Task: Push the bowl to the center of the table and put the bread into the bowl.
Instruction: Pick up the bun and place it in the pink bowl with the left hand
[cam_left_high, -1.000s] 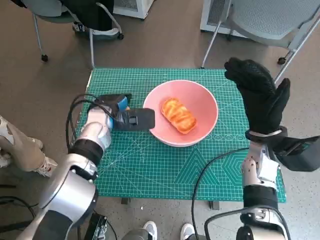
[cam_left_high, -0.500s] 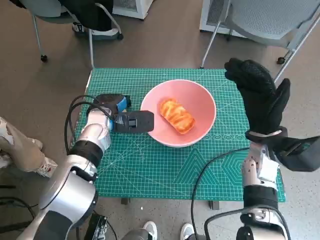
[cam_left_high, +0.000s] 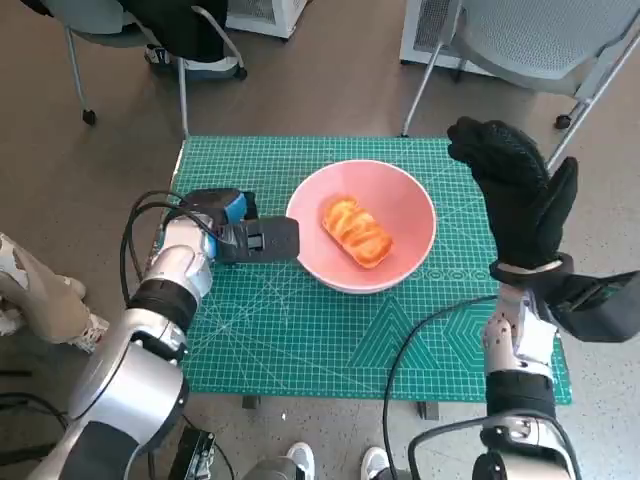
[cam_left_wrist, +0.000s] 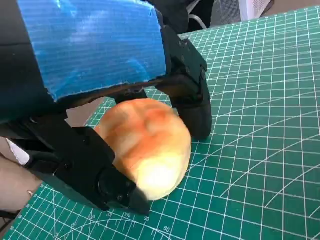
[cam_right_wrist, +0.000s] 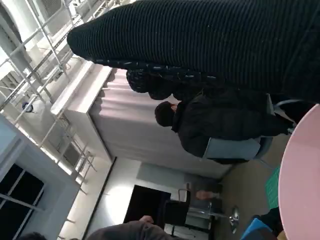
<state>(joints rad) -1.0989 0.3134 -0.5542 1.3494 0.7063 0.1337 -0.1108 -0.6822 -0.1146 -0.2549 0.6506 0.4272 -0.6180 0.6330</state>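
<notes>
Left hand (cam_left_high: 245, 236): centre-left of the head view, lying low, fingers closed. Right hand (cam_left_high: 515, 190): upper right, raised, fingers spread.

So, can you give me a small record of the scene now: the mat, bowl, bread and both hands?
mat: green, covers the table
bowl: pink, near the mat's middle
bread: lies inside the bowl
left hand: low at the bowl's left side; an orange rounded thing shows between its fingers, unclear what
right hand: raised, open, holds nothing
</notes>
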